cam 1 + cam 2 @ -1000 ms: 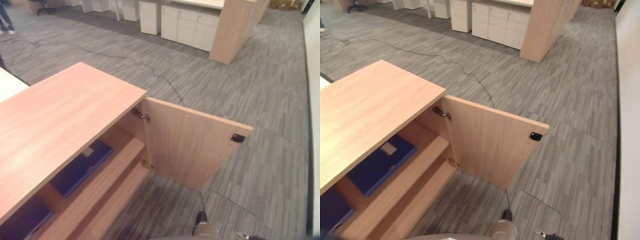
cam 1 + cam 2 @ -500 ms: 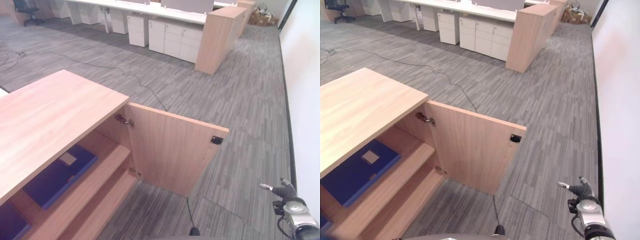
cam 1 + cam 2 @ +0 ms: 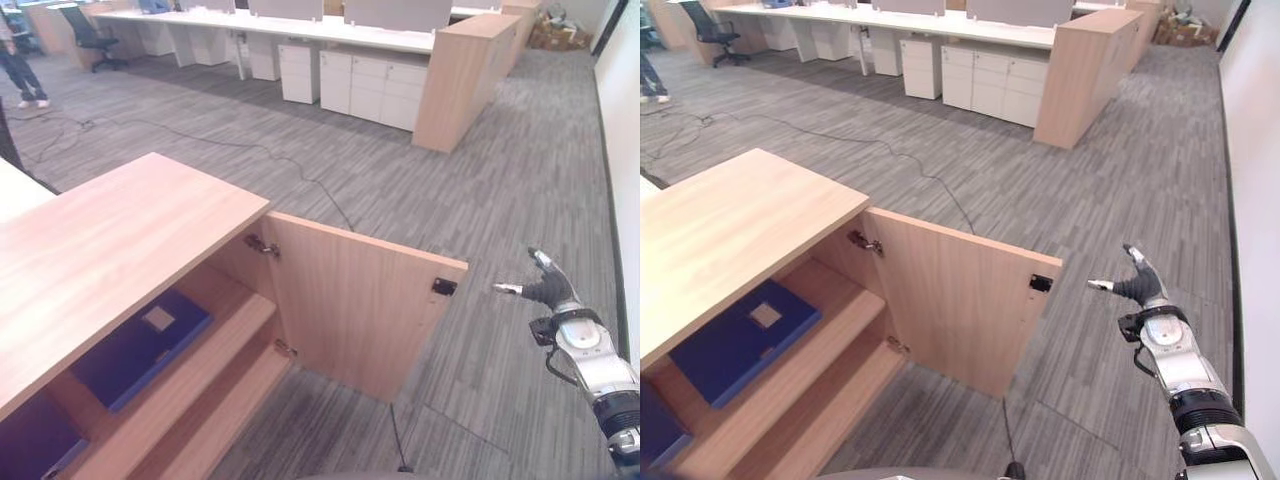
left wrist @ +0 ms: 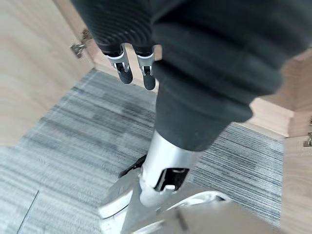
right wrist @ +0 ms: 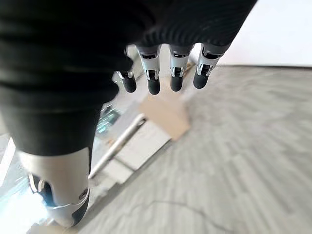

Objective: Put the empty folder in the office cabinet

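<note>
Grey striped carpet [image 3: 480, 200], white desks [image 3: 300, 25], possibly drawer units [image 3: 375, 75]

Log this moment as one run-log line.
folder: flat on cabinet shelf | cabinet door: open | right robot hand: open, raised beyond door, empty | left robot hand: open, empty

Even, bright indoor light falls on the grey striped carpet floor [image 3: 480, 160] with only soft shadows. The light wooden cabinet top [image 3: 110, 240] throws shade over the shelves below it. In the right wrist view the background is smeared with blur, and the white wall [image 5: 287, 34] glares.
</note>
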Motion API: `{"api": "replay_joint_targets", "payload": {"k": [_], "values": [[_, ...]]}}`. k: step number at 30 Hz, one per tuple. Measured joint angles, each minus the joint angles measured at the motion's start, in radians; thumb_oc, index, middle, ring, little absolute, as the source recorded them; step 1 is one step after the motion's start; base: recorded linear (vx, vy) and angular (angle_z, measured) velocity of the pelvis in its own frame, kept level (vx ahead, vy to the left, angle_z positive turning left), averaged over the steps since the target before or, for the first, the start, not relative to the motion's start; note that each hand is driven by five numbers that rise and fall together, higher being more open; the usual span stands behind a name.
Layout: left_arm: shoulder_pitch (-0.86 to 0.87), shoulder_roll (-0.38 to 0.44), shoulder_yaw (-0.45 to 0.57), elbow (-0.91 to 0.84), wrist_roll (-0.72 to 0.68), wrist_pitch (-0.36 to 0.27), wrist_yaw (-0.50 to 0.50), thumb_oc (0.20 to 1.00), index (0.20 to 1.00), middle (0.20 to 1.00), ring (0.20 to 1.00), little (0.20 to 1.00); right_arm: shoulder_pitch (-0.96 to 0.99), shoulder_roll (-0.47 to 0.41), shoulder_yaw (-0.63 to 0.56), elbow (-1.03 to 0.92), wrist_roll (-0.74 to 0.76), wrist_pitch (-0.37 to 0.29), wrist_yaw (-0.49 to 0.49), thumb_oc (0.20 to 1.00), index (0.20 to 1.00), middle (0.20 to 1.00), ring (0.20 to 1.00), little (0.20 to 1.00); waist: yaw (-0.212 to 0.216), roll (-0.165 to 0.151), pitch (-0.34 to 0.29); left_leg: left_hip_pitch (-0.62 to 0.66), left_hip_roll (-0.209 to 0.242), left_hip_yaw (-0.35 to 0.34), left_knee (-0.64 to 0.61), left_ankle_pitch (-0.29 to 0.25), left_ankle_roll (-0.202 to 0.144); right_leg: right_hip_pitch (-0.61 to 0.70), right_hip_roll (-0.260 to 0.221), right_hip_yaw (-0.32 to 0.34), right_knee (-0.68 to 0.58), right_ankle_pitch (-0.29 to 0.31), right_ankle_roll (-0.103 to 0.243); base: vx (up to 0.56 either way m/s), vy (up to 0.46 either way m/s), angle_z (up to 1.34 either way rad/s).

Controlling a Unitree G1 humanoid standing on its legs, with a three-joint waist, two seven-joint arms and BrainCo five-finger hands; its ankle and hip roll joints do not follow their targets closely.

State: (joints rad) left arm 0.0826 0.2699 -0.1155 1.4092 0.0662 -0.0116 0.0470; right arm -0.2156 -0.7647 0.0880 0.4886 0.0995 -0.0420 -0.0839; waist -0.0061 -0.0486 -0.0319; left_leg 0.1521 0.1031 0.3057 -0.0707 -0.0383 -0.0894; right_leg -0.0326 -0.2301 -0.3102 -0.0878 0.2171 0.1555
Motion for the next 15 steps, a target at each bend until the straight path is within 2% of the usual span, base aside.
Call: {"api": "replay_joint_targets", "payload": {"k": [5,9,15], "values": [[0.023,0.0,0.0,0.001,0.0,0.002,-0.016,1.0,1.0,1.0,1.0,1.0,-0.01,0.002,0.023,-0.026,0.06,-0.016,0.021,1.0,1.0,1.0,1.0,1.0,0.014,-0.016,0.009,-0.003,0.005,-0.006,0.0,0.004,-0.005,0.001,0.004,-0.005,-0.001,-0.002,-0.002,0.0,-0.011,0.02],[0.031,0.002,0.0,-0.001,0.0,0.003,-0.019,1.0,1.0,1.0,1.0,1.0,-0.041,0.005,0.08,-0.027,0.077,-0.022,0.045,1.0,1.0,1.0,1.0,1.0,0.016,-0.016,0.009,-0.003,0.007,-0.007,0.001,0.004,-0.006,0.001,0.006,-0.006,-0.001,-0.002,-0.003,0.0,0.0,0.0],[0.028,0.003,0.003,-0.009,0.0,0.0,-0.026,1.0,1.0,1.0,1.0,1.0,-0.04,0.004,0.169,-0.077,0.075,-0.021,0.132,1.0,1.0,1.0,1.0,1.0,0.015,-0.015,0.01,-0.003,0.009,-0.01,0.001,0.005,-0.006,0.003,0.007,-0.01,0.0,-0.002,-0.004,0.0,0.0,0.0]]}}
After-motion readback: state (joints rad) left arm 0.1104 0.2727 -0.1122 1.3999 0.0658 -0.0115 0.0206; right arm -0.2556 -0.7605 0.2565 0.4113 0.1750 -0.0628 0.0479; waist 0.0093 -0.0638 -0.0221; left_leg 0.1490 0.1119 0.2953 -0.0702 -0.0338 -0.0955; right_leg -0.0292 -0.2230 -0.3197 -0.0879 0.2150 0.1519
